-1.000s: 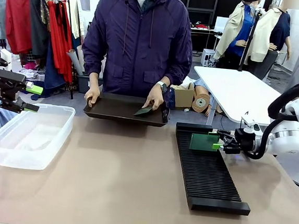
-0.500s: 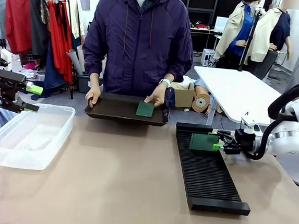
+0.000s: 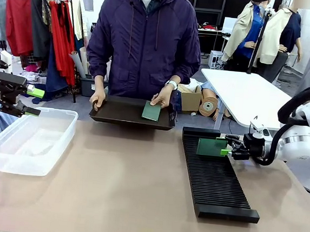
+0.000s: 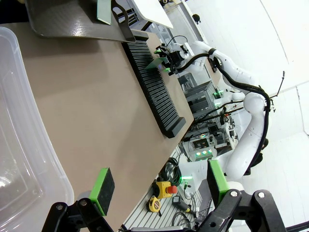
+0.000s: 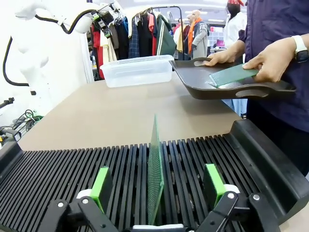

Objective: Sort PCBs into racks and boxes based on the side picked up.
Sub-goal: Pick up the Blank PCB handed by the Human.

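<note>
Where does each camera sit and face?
Front view: fixed between the arms, facing across the tan table at the purple-jacketed person holding a dark tray; left gripper and right gripper at the sides.
Left wrist view: on the left wrist, rolled, facing past the clear plastic tub toward the long black slotted rack; own green pads below.
Right wrist view: on the right wrist, facing across the rack toward the clear tub, the person at the right; own pads flank an upright green circuit board.
Shared: rack, tub, tray.

The left gripper is spread wide, holding nothing, beside the clear tub. Farther off, a green PCB stands upright in the black rack at the right gripper; a second PCB lies on the dark tray.
</note>
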`<state>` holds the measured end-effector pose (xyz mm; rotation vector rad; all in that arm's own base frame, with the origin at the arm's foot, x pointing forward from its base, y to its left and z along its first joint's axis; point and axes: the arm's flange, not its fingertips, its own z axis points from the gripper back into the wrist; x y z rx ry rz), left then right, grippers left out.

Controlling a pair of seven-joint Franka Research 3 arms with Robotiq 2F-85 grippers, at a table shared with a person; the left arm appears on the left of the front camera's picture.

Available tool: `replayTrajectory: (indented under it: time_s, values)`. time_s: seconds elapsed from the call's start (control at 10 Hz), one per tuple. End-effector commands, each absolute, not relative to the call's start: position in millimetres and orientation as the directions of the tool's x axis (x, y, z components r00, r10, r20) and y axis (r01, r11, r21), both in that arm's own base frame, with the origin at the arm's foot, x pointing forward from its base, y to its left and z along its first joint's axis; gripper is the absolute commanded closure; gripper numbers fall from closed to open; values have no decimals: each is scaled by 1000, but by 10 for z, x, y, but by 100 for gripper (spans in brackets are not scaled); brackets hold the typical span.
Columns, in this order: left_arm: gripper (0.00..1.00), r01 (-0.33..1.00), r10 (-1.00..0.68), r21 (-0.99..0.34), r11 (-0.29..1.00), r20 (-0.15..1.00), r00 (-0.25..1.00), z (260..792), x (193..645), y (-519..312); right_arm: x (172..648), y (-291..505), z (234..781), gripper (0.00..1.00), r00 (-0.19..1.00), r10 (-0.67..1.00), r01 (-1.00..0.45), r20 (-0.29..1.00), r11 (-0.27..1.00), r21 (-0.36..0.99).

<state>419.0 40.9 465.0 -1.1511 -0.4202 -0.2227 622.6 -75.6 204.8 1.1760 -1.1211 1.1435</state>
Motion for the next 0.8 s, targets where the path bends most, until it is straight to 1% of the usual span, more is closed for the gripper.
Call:
replayTrajectory:
  time_s: [0.0, 0.7]
  values:
    - [0, 383, 43, -838, 388, 431, 901, 4673, 4178, 416, 6231, -748, 2073, 0, 79, 56, -996, 995, 41, 77]
    - [0, 383, 43, -838, 388, 431, 901, 4673, 4178, 416, 6226, -756, 2048, 0, 88, 57, -995, 994, 43, 85]
